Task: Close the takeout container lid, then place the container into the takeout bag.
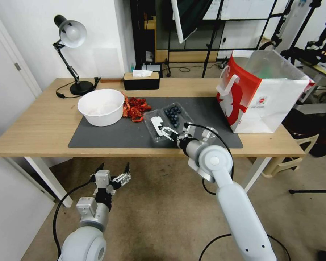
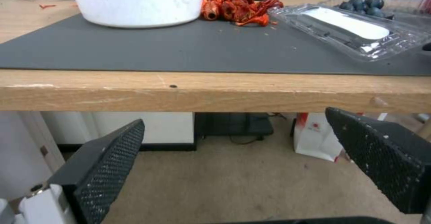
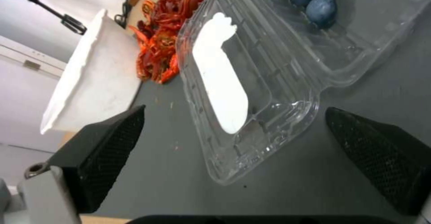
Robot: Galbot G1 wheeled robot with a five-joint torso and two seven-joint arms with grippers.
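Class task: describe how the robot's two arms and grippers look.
Both arms are smooth, pale grey-white tubes with rounded joints and black cables looping alongside. The left gripper and right gripper have silver metal bodies and black wedge-shaped fingers with dotted textured pads.

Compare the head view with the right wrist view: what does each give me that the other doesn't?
Head view alone: the takeout bag standing at the table's right end, the lamp, the black tissue box, and the left gripper open below the table edge. Right wrist view alone: the right gripper's fingers spread wide just short of the open lid's near corner. Both: the takeout container, its blueberries, the white bowl, the red scraps.
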